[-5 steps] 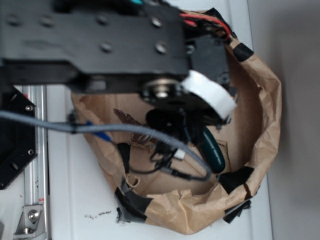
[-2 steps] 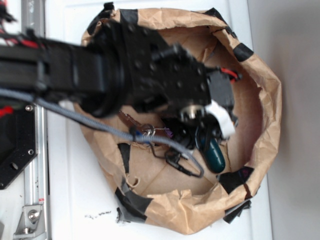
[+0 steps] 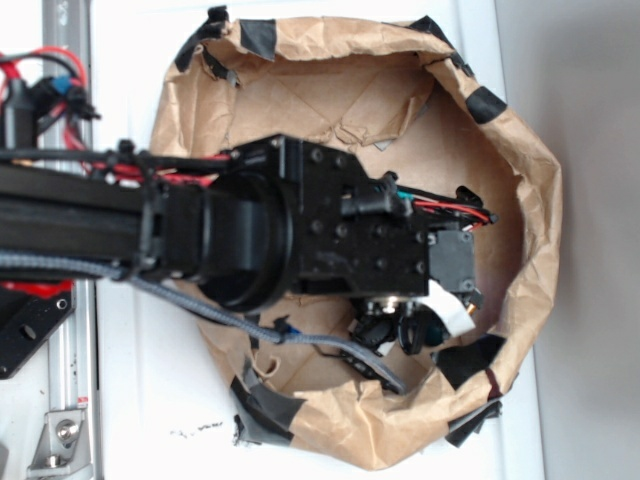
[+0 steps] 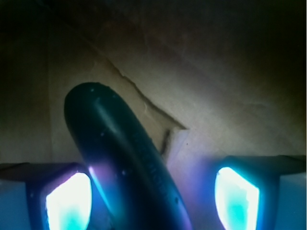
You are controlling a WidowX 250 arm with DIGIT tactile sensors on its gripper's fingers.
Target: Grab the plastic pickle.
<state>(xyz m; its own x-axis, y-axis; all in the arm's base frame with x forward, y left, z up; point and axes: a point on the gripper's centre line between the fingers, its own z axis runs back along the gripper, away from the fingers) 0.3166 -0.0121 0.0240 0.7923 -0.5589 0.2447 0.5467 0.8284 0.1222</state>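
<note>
in the wrist view, two glowing fingers (image 4: pixel 69 201) are seen at the bottom, one on each side, and they are spread apart. the gripper (image 4: pixel 153 199) is kept wide, with nothing pinched. the plastic pickle (image 4: pixel 122 163) is seen between the fingers, closer to the left one in the picture, and it is laid slanted on the brown paper floor (image 4: pixel 225 96). its round end is pointed up and away, and a torn flap of paper is seen just beside it. whether the left finger is touched by the pickle cannot be told. in the exterior view, the black arm (image 3: pixel 250 240) is stretched from the left over a brown paper bowl (image 3: pixel 535 200) that is patched with black tape (image 3: pixel 258 36). the gripper (image 3: pixel 415 330) is held low inside the bowl, near its lower right wall. the bowl is set on a white table (image 3: pixel 130 60).
</note>
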